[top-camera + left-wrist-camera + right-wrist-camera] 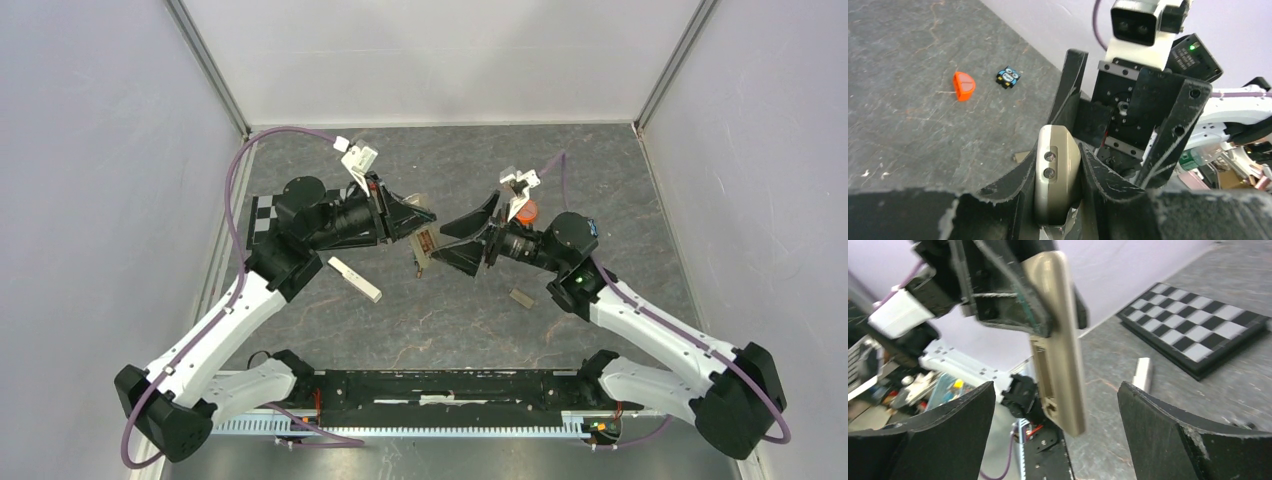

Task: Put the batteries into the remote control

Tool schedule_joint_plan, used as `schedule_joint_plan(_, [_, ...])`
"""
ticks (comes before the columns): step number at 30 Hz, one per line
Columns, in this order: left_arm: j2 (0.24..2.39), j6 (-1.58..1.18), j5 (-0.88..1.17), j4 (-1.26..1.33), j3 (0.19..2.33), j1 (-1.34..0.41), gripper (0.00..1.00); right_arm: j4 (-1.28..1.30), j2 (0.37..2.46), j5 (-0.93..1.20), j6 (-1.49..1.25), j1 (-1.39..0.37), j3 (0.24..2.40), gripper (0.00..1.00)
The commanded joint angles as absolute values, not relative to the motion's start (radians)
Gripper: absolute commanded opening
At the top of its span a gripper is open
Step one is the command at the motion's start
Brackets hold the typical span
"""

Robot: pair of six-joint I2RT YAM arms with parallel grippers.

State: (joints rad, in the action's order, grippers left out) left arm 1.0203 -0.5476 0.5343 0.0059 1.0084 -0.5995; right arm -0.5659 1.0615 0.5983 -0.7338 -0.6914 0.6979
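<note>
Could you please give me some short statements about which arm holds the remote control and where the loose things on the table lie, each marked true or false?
1. The left fingers are closed on the remote control. True.
2. The right fingers also clamp the remote control. False: they stand wide open, one on each side of it, not touching it.
3. The orange piece lies on the checkerboard. False: it lies on the bare grey table, beside a small blue piece.
4. A white bar lies on the table close to the checkerboard. True.
</note>
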Motion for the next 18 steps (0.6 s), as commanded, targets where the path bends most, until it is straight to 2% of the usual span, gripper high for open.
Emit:
schedule_joint_plan(1, [0.965, -0.395, 0.436, -0.109, 1.068, -0.594, 0.02, -0.311, 1.018, 0.333, -0.612, -0.686, 0.768, 0.93])
schedule_joint_plan(6, [0.923, -0.361, 0.298, -0.17, 1.057, -0.594, 0.02, -0.13, 1.077, 0.121, -0.604, -0.688, 0.804, 0.73])
schedule_joint_plan(8, [0.908, -0.372, 0.237, -0.174, 1.043, -0.594, 0.02, -0.067, 1.139, 0.053, -0.608, -0.694, 0.827, 0.62])
schedule_joint_plan(11, [0.893, -0.411, 0.114, -0.195, 1.028, -0.595, 0.02, -0.003, 1.237, -0.071, -0.618, -0.719, 0.871, 0.52])
schedule_joint_plan(13, [0.889, -0.433, 0.033, -0.228, 1.021, -0.594, 0.02, 0.037, 1.311, -0.141, -0.625, -0.756, 0.901, 0.49])
schedule_joint_plan(18, [0.89, -0.445, -0.057, -0.279, 0.994, -0.594, 0.02, 0.065, 1.538, -0.268, -0.646, -0.846, 1.022, 0.49])
